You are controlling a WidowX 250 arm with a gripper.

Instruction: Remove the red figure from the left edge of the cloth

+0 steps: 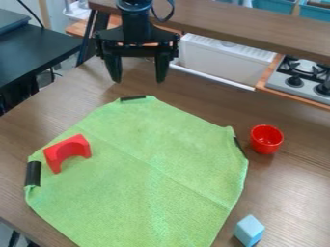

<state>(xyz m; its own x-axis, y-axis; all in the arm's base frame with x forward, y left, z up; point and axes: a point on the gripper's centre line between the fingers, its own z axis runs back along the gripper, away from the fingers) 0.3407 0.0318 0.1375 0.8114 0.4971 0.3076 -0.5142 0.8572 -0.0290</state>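
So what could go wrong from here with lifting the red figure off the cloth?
The red arch lies flat on the green cloth, so the gripper might pinch fabric along with it. The arch also sits near the black strip at the cloth's left edge, which fingers could catch.

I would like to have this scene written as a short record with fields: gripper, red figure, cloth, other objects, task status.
gripper: open, above the table beyond the cloth's far edge
red figure: arch-shaped block, lying on the cloth near its left edge in the picture
cloth: green, spread on the table, dark strips at some edges
other objects: red cup right of the cloth; light blue block near its lower right edge
task status: figure not yet removed
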